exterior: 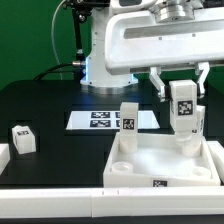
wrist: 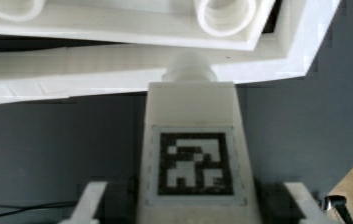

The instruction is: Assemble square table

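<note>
The square table's white slab (exterior: pixel 165 160) lies at the front, toward the exterior view's right. One tagged leg (exterior: pixel 129 118) stands upright at its far left corner. My gripper (exterior: pixel 181 96) is shut on a second tagged leg (exterior: pixel 182 108) and holds it over the slab's right side. In the wrist view this leg (wrist: pixel 198 150) runs between my fingers (wrist: pixel 95 205), and its narrow tip (wrist: pixel 191 70) hangs in the air above the slab (wrist: pixel 84 85). A third leg (exterior: pixel 22 138) lies loose on the table at the exterior view's left.
The marker board (exterior: pixel 104 118) lies flat behind the slab. White walls (exterior: pixel 213 160) border the slab at the front and on the exterior view's right. A plain white block (exterior: pixel 4 158) sits at the left edge. The robot base (exterior: pixel 100 60) stands at the back.
</note>
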You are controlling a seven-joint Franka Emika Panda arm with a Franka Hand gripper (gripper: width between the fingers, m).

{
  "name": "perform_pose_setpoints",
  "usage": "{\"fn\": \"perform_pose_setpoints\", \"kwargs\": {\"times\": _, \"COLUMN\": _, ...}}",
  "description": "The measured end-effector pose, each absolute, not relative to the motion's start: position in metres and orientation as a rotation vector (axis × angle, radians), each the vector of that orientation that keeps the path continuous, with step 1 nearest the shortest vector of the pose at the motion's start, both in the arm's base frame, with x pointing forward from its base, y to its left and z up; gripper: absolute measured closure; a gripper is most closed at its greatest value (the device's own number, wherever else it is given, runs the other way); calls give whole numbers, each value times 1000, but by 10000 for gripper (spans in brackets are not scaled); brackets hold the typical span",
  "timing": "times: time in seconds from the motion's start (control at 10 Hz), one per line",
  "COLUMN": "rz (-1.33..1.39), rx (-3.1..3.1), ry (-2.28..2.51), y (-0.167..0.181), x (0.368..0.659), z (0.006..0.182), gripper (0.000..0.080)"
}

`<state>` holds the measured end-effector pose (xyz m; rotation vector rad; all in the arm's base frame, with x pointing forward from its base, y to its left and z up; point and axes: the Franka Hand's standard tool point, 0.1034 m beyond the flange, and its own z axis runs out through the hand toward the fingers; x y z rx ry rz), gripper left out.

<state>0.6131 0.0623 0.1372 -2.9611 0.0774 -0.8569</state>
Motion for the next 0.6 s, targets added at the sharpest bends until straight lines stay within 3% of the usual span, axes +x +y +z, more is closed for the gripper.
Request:
{"fn": "perform_pose_setpoints", "kwargs": {"times": 0.4, "rz": -839, "rx": -3009, "ry": -123, "y": 64, "x": 620, "z": 113, "gripper": 514}}
{"fn": "perform_pose_setpoints", "kwargs": {"times": 0.6, "rz": -837, "rx": -3007, "ry": -111, "y": 65, "x": 620, "z": 113, "gripper": 514}}
